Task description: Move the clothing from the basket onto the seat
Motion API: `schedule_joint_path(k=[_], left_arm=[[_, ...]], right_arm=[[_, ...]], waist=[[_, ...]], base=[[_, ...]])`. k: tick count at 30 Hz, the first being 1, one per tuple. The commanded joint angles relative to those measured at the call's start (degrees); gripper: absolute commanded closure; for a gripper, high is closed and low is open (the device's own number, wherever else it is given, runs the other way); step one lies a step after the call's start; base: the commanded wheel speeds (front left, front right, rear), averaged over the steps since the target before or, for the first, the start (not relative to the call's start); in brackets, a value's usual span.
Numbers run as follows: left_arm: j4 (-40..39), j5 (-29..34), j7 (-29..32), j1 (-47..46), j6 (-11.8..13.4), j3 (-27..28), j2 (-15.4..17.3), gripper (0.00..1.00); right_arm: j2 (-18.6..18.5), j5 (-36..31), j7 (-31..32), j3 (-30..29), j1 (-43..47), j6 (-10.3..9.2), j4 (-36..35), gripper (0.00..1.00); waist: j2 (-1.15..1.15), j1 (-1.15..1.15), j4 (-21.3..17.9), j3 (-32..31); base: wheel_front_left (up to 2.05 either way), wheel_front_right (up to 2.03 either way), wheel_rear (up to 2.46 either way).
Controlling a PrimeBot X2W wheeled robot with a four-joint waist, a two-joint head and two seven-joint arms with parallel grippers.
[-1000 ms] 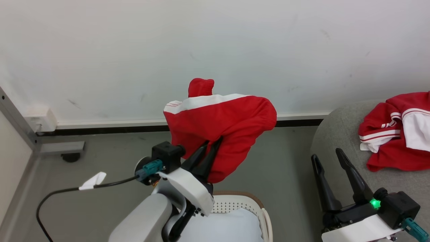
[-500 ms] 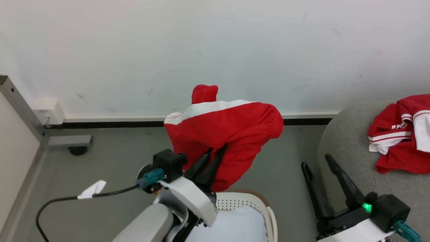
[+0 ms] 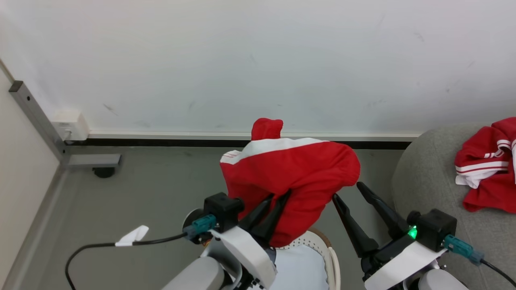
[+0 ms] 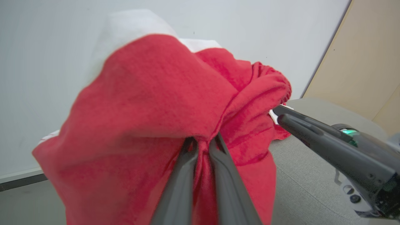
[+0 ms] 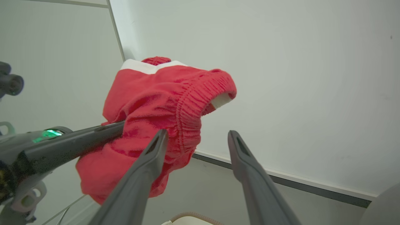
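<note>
Left gripper (image 3: 279,194) pinching soft bright red sports garment with white band (image 3: 290,169), jaws pressed together on bunched fabric, holding it aloft over small cream-white perforated plastic basket with brown rim (image 3: 308,243). Right gripper (image 3: 347,190) now closing in from large rounded light grey fabric seat (image 3: 427,173), jaws spread, tips nearing garment's hem. Head camera panning too. Probably setting up two-handed carry or handover. Second red striped garment (image 3: 487,169) lying on seat.
</note>
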Motion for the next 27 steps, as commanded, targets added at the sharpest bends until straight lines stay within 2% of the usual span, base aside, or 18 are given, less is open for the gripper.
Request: schedule_joint_path(k=[1, 9, 17, 18, 19, 20, 21, 27], left_arm=[[0.3, 0.0, -0.3, 0.8, -0.3, -0.2, -0.1, 1.00], [2.1, 0.0, -0.7, 1.5, -1.2, -2.1, -1.4, 1.00], [3.4, -0.4, -1.3, 1.6, -1.6, -3.2, -2.4, 1.00], [3.5, -0.5, -1.4, 1.6, -1.6, -3.2, -2.4, 1.00], [3.6, -0.6, -1.4, 1.5, -1.6, -3.3, -2.4, 1.00], [3.7, -0.7, -1.5, 1.5, -1.7, -3.3, -2.5, 1.00], [3.8, -0.8, -1.5, 1.5, -1.6, -3.3, -2.5, 1.00], [4.0, -1.1, -1.6, 1.7, -1.3, -3.3, -2.3, 1.00]], right_arm=[[-0.8, 1.8, 0.4, 1.1, -1.1, -0.13, 0.3, 0.00], [-5.0, 11.9, 1.4, 10.4, -6.8, -0.13, 0.7, 0.00], [-5.8, 16.9, 0.2, 17.1, -11.3, -0.13, 3.9, 0.00], [-5.7, 17.4, 0.0, 17.9, -11.8, -0.13, 4.2, 0.16], [-5.7, 17.9, -0.1, 18.6, -12.3, -0.13, 4.7, 0.55], [-5.7, 18.4, -0.3, 19.1, -12.7, -0.13, 5.1, 0.85], [-5.7, 18.9, -0.6, 19.7, -13.2, -0.13, 5.5, 1.00], [-5.7, 21.0, -1.6, 21.8, -14.7, -0.13, 7.1, 1.00]], waist=[[0.00, 0.00, 0.4, 0.0], [0.00, 0.00, 2.2, -0.1], [0.00, 0.00, 3.1, -0.3], [0.00, 0.00, 3.2, -0.3], [0.00, 0.00, 3.2, -0.3], [0.00, 0.00, 3.3, -0.3], [0.00, 0.00, 3.3, -0.4], [0.00, 0.00, 3.1, -0.5]], base=[[0.00, 0.00, 0.00], [0.00, 0.00, 0.00], [0.00, 0.00, 0.00], [0.00, 0.00, 0.00], [0.00, 0.00, 0.00], [0.00, 0.00, 0.00], [0.00, 0.00, 0.00], [0.00, 0.00, 0.00]])
